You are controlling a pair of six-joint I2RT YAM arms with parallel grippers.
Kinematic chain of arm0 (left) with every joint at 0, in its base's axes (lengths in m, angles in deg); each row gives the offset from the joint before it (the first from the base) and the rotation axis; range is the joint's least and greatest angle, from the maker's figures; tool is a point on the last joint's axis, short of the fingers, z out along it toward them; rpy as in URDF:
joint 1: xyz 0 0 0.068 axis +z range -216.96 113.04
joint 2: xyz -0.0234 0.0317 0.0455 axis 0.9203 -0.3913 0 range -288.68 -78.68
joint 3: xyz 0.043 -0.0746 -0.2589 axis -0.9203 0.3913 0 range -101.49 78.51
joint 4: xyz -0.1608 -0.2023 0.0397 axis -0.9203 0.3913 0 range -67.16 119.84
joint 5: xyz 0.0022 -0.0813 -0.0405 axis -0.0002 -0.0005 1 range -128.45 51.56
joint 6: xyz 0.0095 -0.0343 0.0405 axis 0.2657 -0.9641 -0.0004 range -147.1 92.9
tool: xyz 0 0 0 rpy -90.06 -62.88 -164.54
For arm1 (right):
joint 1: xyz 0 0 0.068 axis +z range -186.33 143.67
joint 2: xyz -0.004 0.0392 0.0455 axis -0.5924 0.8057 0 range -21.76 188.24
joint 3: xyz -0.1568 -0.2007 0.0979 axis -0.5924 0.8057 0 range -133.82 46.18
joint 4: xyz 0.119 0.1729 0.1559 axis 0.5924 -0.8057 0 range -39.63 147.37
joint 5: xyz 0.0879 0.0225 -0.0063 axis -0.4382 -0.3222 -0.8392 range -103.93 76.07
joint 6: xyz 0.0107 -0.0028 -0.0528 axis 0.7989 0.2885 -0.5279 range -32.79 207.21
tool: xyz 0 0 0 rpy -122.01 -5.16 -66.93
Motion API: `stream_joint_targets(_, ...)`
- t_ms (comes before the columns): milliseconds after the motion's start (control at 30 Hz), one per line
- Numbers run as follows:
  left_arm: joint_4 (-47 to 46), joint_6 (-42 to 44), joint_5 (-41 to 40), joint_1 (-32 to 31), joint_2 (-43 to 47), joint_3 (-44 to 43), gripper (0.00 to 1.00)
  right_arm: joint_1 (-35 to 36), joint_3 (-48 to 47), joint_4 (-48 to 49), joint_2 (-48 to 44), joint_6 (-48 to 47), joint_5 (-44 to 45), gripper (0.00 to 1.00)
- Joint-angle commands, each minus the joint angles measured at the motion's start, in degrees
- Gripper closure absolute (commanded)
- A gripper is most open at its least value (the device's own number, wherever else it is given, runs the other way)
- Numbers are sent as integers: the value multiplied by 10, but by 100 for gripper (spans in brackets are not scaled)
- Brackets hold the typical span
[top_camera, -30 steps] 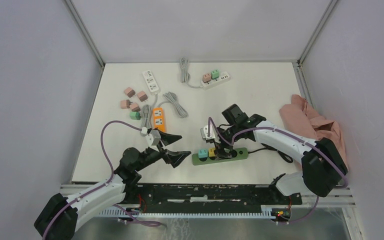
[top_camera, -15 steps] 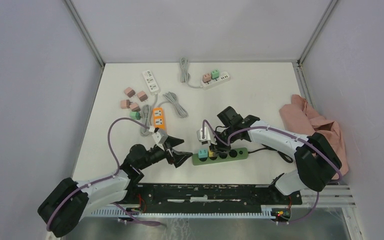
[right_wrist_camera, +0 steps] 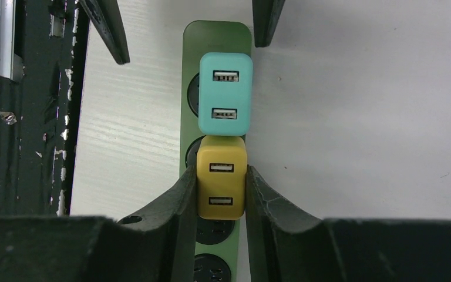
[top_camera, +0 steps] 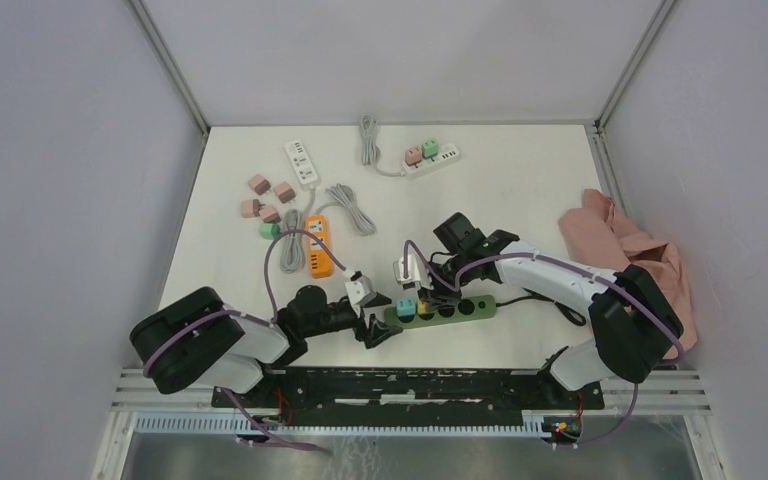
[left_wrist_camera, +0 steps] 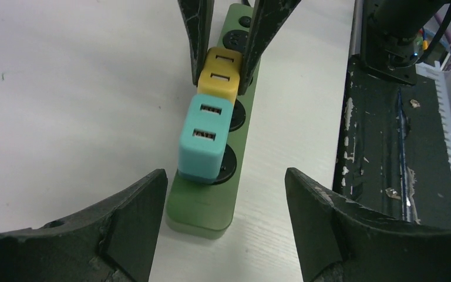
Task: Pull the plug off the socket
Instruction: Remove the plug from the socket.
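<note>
We see the right pincer (right_wrist_camera: 221, 176) clamped on the yellow cube-shaped plastic plug (right_wrist_camera: 221, 187), with one finger pressed against each of its sides. That plug is seated in the dark green plastic socket strip (right_wrist_camera: 216, 34), which lies flat on the white table (right_wrist_camera: 358, 117). The yellow plug touches the teal cube-shaped plastic plug (right_wrist_camera: 225, 94) seated next to it. The left pincer (left_wrist_camera: 226, 191) stands open, its fingers astride the strip's free end, with the teal plug just beyond their tips. We cannot tell whether they touch the strip.
</note>
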Motion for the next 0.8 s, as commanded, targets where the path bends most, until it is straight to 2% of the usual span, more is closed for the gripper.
stream_joint_targets(0, -66, 75, -20, -14, -28, -37, 20, 3, -21, -19, -1, -27, 3, 100)
stream_joint_targets(167, -60, 71, -33, -18, -64, -59, 28, 4, -22, -21, -1, -27, 0, 100)
stream_joint_targets(333, -91, 68, -31, -20, -97, -61, 32, 3, -24, -23, 1, -27, -2, 100)
stream_joint_targets(433, -92, 65, -22, -21, -104, -70, 41, 3, -25, -27, 5, -27, -4, 100)
stream_joint_targets(667, -108, 64, 1, -25, -127, -85, 43, 3, -29, -35, 11, -30, -7, 100)
stream_joint_targets(767, -104, 63, 14, -26, -138, -92, 62, 3, -31, -36, 12, -29, -8, 100)
